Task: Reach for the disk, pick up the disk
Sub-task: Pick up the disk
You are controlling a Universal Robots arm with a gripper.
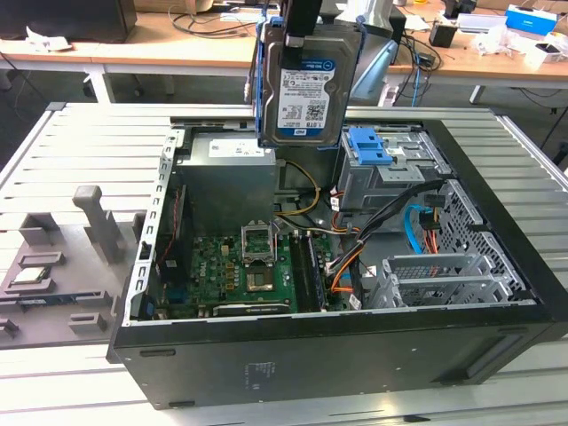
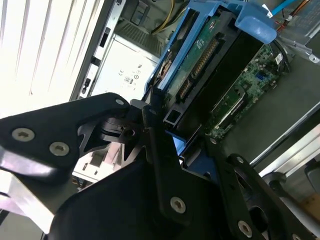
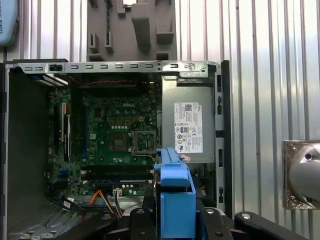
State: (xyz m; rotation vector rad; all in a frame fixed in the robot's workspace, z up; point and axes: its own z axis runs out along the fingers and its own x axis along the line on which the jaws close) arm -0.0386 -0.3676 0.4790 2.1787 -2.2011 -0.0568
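Gripper (image 2: 167,142) clamps flat rectangular metal disk (image 1: 306,84), blue plastic rails, hanging below it, long axis vertical.

The disk (image 1: 305,84) hangs clear above the open case (image 1: 355,337).

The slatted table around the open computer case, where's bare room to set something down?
Bare slats lie on the table beyond the grey fixture, at the exterior view's left. The case interior is crowded with board and cables. The gripper holds the disk above it.
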